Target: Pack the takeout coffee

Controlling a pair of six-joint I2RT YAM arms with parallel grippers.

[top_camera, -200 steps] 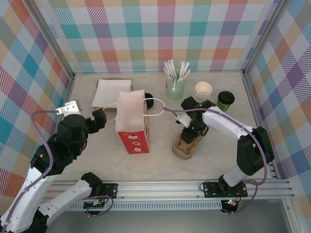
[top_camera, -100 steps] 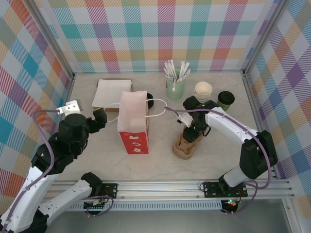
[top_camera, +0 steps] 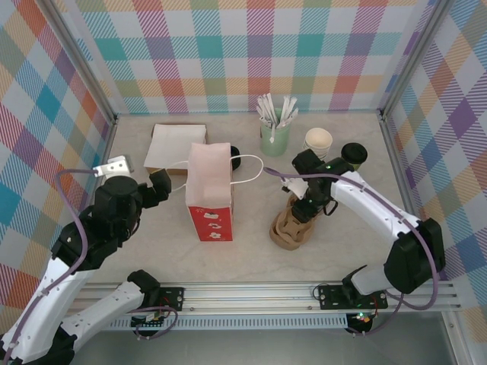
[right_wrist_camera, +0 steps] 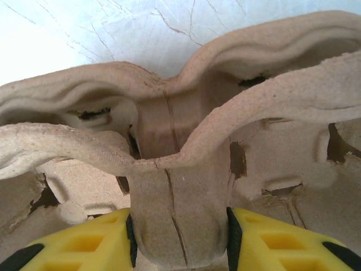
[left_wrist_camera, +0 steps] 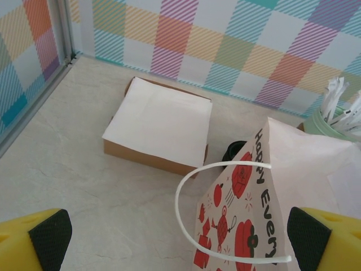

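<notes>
The takeout coffee (top_camera: 354, 155), a green cup with a black lid, stands at the back right, partly behind my right arm. A brown pulp cup carrier (top_camera: 288, 230) lies on the table right of centre. My right gripper (top_camera: 305, 208) is lifting another carrier up off it. In the right wrist view the right gripper (right_wrist_camera: 179, 240) is shut on the upper carrier's (right_wrist_camera: 282, 93) middle post, a pad pressed to each side. A pink and red paper bag (top_camera: 208, 194) stands at centre. My left gripper (top_camera: 157, 185) hangs open just left of the bag (left_wrist_camera: 293, 169), holding nothing (left_wrist_camera: 179, 240).
A stack of lidless cups (top_camera: 318, 141) and a pale green pot of white stirrers (top_camera: 275, 134) stand at the back. A flat box of white napkins (top_camera: 176, 146) lies back left. A small black object (top_camera: 233, 154) sits behind the bag. Metal frame rails edge the table.
My right gripper's jaws have narrowed onto the upper carrier's middle post, and that arm has shifted slightly right and nearer. My left arm has barely moved.
</notes>
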